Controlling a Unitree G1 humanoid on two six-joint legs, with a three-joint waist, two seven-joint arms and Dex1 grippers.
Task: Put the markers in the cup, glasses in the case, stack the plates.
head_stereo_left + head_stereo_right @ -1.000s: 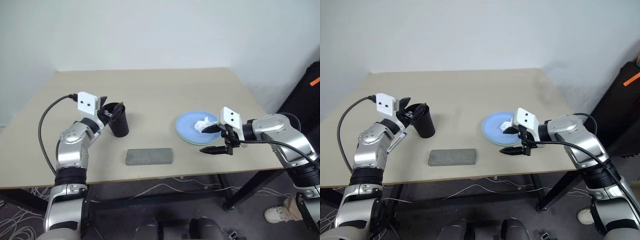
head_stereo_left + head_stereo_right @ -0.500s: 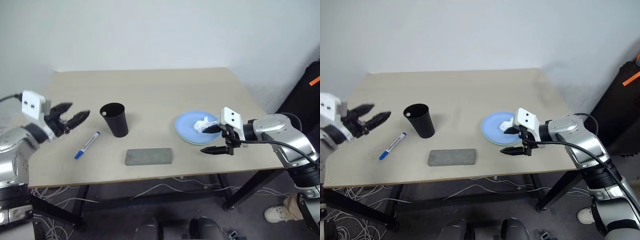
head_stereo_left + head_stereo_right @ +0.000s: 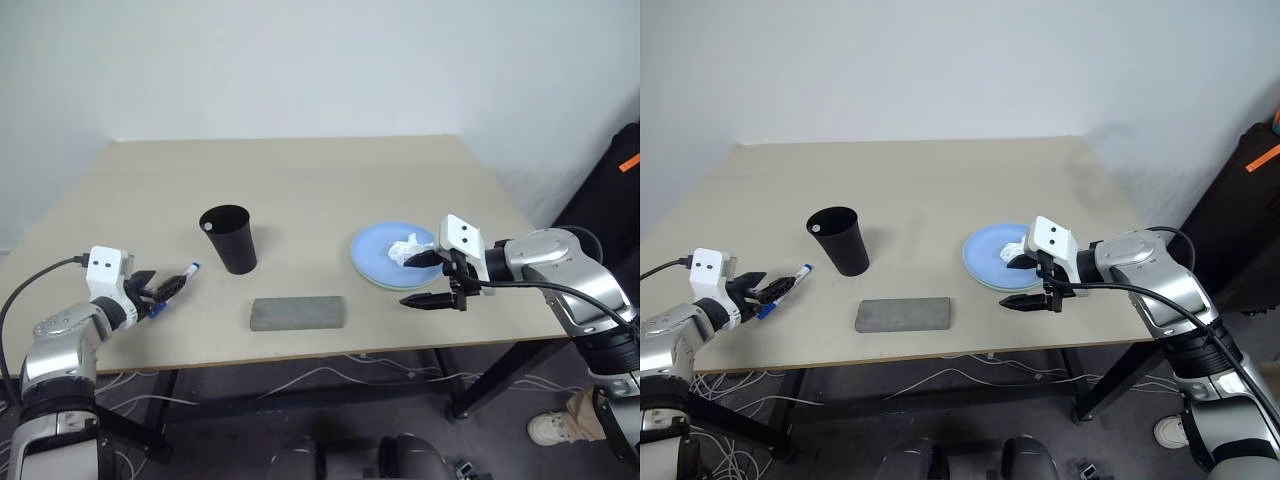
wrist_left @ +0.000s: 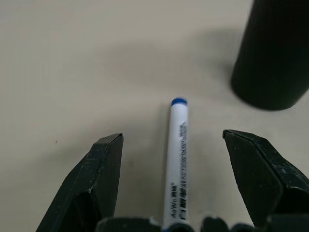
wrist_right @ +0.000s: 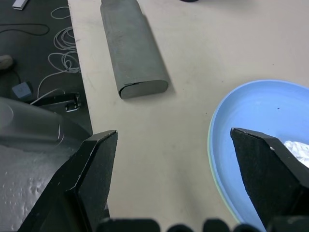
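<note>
Left hand (image 4: 169,193) down, astride marker (image 4: 176,159)

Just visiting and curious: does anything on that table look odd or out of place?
Yes. A crumpled white tissue sits on the stacked blue plate, like leftover litter. A blue-capped marker lies on the table beside the black cup, not in it.

Black cup (image 3: 229,238), grey case (image 3: 298,312), light blue plate (image 3: 385,252), blue-capped white marker (image 4: 176,159)

Blue-capped marker (image 4: 175,159) flat left of upright black cup (image 3: 230,240), grey case (image 3: 298,312) nearby.
</note>
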